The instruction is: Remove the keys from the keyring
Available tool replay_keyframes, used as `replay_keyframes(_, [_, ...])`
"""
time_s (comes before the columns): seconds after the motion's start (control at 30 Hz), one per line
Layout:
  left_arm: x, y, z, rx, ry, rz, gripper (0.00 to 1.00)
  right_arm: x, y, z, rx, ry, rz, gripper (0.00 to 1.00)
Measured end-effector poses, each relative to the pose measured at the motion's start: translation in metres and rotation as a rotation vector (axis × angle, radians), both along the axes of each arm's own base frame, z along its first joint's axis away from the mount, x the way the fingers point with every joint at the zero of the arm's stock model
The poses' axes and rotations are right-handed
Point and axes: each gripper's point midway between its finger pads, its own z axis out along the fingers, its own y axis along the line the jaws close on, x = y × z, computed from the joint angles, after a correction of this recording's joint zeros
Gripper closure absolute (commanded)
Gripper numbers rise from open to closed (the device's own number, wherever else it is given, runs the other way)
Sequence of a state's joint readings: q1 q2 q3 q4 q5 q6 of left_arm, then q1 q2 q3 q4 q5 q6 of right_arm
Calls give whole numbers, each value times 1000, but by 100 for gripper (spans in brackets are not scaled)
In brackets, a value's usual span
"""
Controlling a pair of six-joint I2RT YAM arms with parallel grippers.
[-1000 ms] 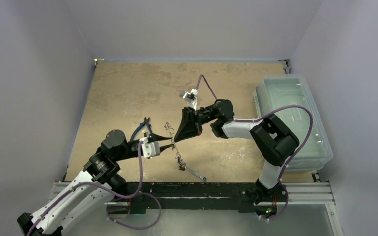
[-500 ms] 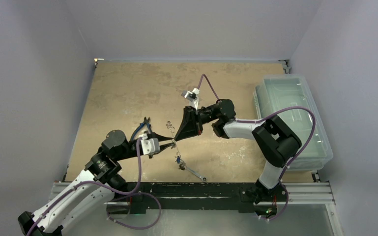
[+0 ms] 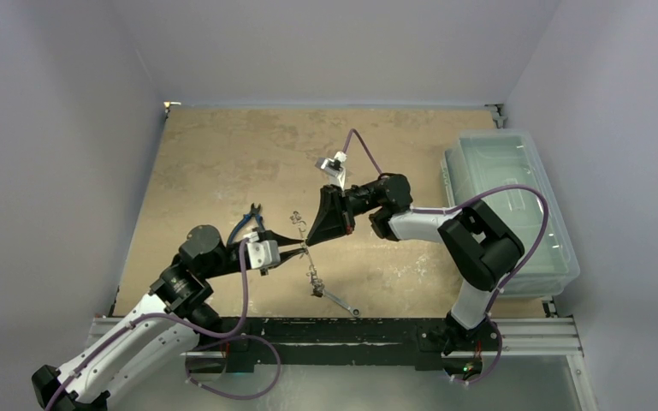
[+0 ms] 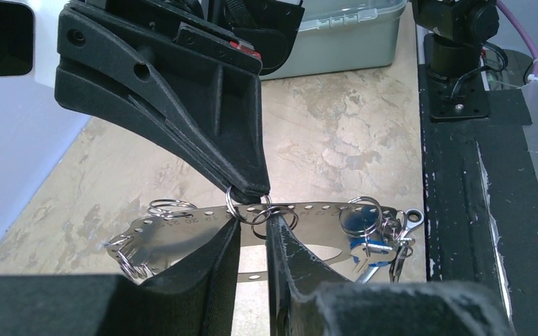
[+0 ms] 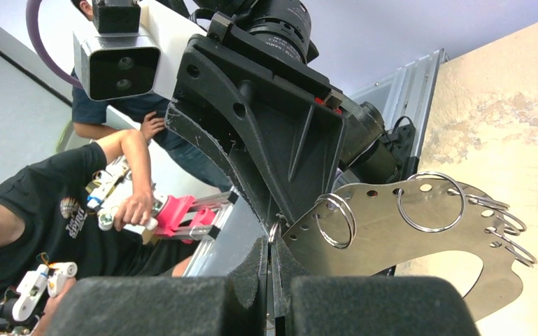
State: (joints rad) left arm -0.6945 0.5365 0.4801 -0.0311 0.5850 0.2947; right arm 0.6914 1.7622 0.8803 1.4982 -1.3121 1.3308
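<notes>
Keyring point(image 4: 182, 234) is held up between my jaws: left jaws are still closing on its plate, right jaws are closed on a split ring point(image 4: 232, 199); keys point(image 4: 362, 239) dangle beside the left jaws, attached, so I judge none removed yet

Robotics lab; grey cell walls point(image 3: 51, 128); aluminium mounting rail point(image 3: 530, 330); operator point(image 5: 35, 210) with pink-handled controller point(image 5: 175, 213)

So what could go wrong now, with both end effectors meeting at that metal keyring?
1. The right end effector pinches only a small split ring at its very tips, so it could slip free.
2. The left end effector sits almost against it, so the fingers may bump.
3. The keyring is a holed plate crowded with loose rings, and the blue-tagged keys dangling at its end might snag.
</notes>
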Motion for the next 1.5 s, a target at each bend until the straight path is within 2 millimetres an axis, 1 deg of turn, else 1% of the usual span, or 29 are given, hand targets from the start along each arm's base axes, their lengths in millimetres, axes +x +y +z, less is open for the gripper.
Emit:
replay_keyframes(0.17, [-1,-1,-1,2,2,-10,96,1,-1,0,-2,6,-1,100])
replay_keyframes(0.27, [-1,-1,-1,3,5,-10,100,1,-1,1,-2,7,-3,100])
replay_keyframes(0.47, [2,-1,-1,-9,55,18,100,5,-4,0,-11,15,-10,100])
replay_keyframes(0.67, [8,-1,-2,-46,156,77,100,9,-6,1,-16,25,-21,100])
replay_keyframes(0.9, [10,0,-2,-93,278,120,100,10,-7,1,-18,31,-23,100])
replay_keyframes(1.13, [20,1,-5,-125,397,174,100,14,-9,1,-13,24,-37,100])
replay_keyframes(1.23, [29,1,-5,-146,471,207,100,16,-10,3,10,-9,-56,100])
replay_keyframes(1.5, [32,-1,1,-230,629,239,100,14,-13,13,74,-128,-84,100])
